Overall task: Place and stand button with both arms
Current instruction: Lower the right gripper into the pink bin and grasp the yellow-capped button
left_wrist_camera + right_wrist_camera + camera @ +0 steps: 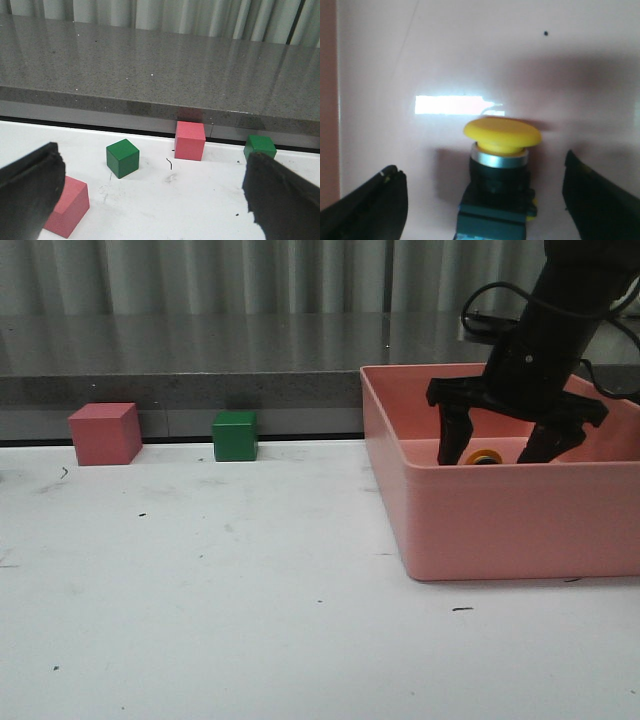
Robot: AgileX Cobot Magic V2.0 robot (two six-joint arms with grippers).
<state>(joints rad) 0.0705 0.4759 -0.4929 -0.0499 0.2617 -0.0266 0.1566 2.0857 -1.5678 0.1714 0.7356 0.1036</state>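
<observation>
Right pincer [508, 452]: spread wide and empty, lowered inside the pink bin [500, 515] to straddle the button [500, 175], apparently lining up a grasp.
Button: on the bin floor between the fingers, touching neither; yellow cap toward 12 o'clock in the wrist view.
Left pincer [150, 200]: released, holding nothing, over the white table [200, 590].
Room: bin walls hem the right arm; open table lies at the bin's 9 o'clock, short of the green cube [235, 435] and red cube [104, 433].
</observation>
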